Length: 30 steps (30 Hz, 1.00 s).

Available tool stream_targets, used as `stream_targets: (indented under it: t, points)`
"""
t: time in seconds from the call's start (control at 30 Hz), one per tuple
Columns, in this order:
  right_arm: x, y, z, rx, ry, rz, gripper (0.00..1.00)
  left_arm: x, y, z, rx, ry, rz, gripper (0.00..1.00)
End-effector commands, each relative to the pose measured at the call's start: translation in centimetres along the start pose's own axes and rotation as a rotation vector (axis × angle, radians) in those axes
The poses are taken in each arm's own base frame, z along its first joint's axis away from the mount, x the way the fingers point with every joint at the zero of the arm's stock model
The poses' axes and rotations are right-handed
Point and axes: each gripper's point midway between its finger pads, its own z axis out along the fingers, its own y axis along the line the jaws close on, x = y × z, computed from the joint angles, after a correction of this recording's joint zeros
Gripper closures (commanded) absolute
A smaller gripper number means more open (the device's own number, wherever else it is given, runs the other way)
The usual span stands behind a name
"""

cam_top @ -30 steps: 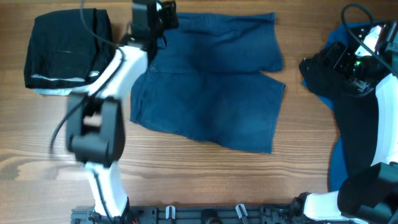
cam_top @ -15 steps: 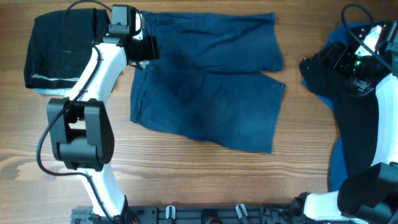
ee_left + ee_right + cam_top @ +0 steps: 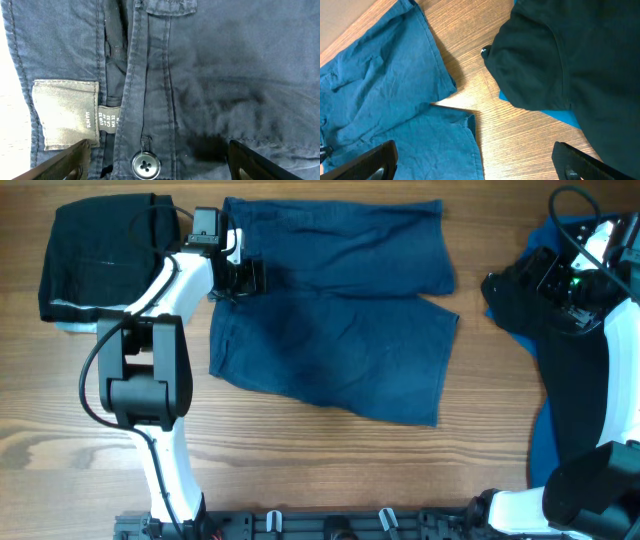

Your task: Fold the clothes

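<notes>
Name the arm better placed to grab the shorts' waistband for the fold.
Left. The left gripper hovers open right over the waistband by the button, while the right gripper hangs off past the leg hems, beside the black garment.

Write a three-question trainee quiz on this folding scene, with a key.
1. True or false: the left gripper is over the waistband of the shorts.
2. Which fastener shows in the left wrist view? A) zip pull B) button C) metal hook
3. Fill in: the right gripper holds nothing; its jaws are ____.
Key: 1 true; 2 B; 3 open.
</notes>
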Motion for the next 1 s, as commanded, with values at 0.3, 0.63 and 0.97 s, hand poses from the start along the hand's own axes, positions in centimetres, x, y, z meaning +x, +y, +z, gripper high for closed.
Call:
stream_targets:
  t: [0.3, 0.63, 0.97]
  points:
    - [0.2, -0.4, 0.4, 0.013, 0.011, 0.011, 0.00, 0.7, -0.3, 0.7, 0.034, 0.025, 0.007, 0.21]
    - [0.2, -0.4, 0.4, 0.013, 0.011, 0.012, 0.00, 0.6, -0.4, 0.6, 0.034, 0.024, 0.007, 0.50]
    - [0.2, -0.4, 0.4, 0.013, 0.011, 0.011, 0.00, -1.2, -1.4, -3.0, 0.047, -0.053, 0.024, 0.79]
